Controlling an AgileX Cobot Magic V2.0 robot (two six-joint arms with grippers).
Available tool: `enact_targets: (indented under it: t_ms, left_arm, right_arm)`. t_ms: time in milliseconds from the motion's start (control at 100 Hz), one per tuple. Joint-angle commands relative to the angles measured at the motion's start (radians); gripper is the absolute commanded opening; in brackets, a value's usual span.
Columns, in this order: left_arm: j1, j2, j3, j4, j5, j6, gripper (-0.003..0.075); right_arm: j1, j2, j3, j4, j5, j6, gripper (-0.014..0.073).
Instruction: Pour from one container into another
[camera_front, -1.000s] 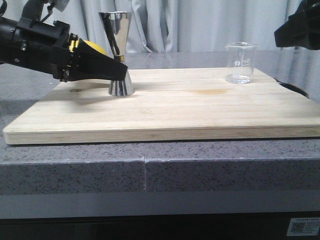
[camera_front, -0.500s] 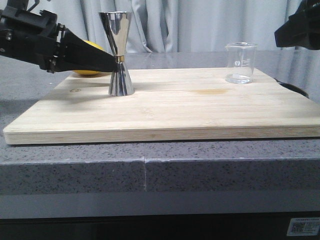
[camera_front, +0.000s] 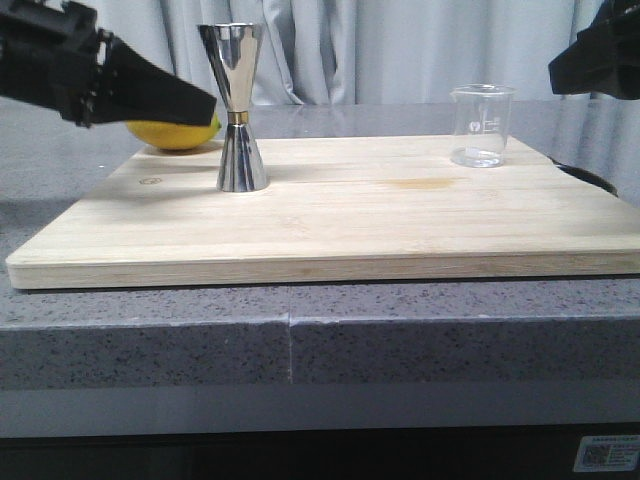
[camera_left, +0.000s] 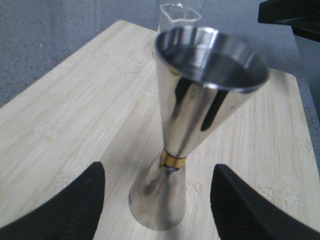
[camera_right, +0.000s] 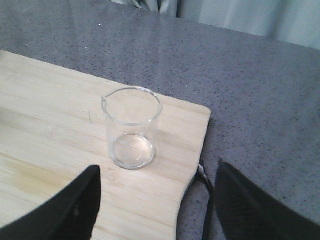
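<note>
The steel hourglass jigger (camera_front: 240, 110) stands upright on the left part of the wooden board (camera_front: 330, 215). My left gripper (camera_front: 200, 105) hovers open just left of it, at waist height, touching nothing. In the left wrist view the jigger (camera_left: 200, 100) stands ahead of the open gripper (camera_left: 159, 170), between its spread fingers (camera_left: 65, 210). The clear glass beaker (camera_front: 482, 125) stands upright at the board's back right and looks empty. My right gripper (camera_right: 159, 167) is open above and short of the beaker (camera_right: 132, 127). The front view shows only its dark body (camera_front: 595, 60) at the top right.
A yellow lemon (camera_front: 175, 133) lies on the board's back left corner, partly behind the left gripper. The board rests on a grey speckled counter (camera_front: 320, 320). A dark cable or ring (camera_right: 205, 200) lies by the board's right edge. Curtains hang behind.
My left gripper has risen and drawn back to the left, away from the jigger's lower half, uncovering the lemon. Jigger, beaker and right gripper have stayed put.
</note>
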Motion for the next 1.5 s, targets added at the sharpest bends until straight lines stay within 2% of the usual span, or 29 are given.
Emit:
enact_targets:
  t_ms: [0,400,620,710,860,970,1060,1220,1350,1420,1490]
  left_arm:
    - [0.014,-0.080,-0.020,-0.057,0.106,-0.016,0.0433]
    - [0.141,-0.238,-0.020,-0.025,0.106,-0.104,0.0433]
    - [0.234,-0.345,-0.020,-0.083,0.073,-0.146,0.0430]
    - [0.264,-0.397,-0.020,-0.083,-0.004,-0.167,0.0430]
    - [0.310,-0.487,-0.020,-0.083,-0.222,-0.260,0.0430]
    - [0.336,-0.550,-0.020,-0.092,-0.307,-0.284,0.0430]
    - [0.343,-0.605,-0.020,-0.095,-0.433,-0.336,0.0426]
    - [0.343,-0.706,-0.020,-0.084,-0.676,-0.428,0.0383]
    - [0.343,-0.775,-0.018,-0.058,-0.724,-0.462,0.0377]
    - [0.343,-0.812,-0.002,-0.048,-0.724,-0.462,0.0377]
    - [0.343,-0.852,0.024,-0.036,-0.739,-0.465,0.0377]
  right_arm:
    - [0.000,-0.026,-0.025,0.006,-0.079,0.000,0.0439]
    - [0.000,-0.026,-0.025,0.006,-0.079,0.000,0.0440]
    - [-0.018,-0.031,-0.049,0.006,-0.076,0.000,0.0440]
    - [-0.046,-0.032,-0.076,0.006,-0.069,-0.001,0.0439]
    - [-0.108,-0.051,-0.125,0.006,-0.020,-0.001,0.0439]
    - [-0.165,-0.075,-0.167,0.006,0.014,-0.005,0.0439]
    - [-0.217,-0.102,-0.196,0.006,0.034,-0.009,0.0439]
    - [-0.295,-0.157,-0.283,0.006,0.183,-0.009,0.0437]
    - [-0.320,-0.208,-0.361,-0.055,0.331,-0.009,0.0385]
    - [-0.320,-0.248,-0.376,-0.105,0.337,-0.009,0.0340]
    - [-0.320,-0.292,-0.378,-0.125,0.323,-0.009,0.0331]
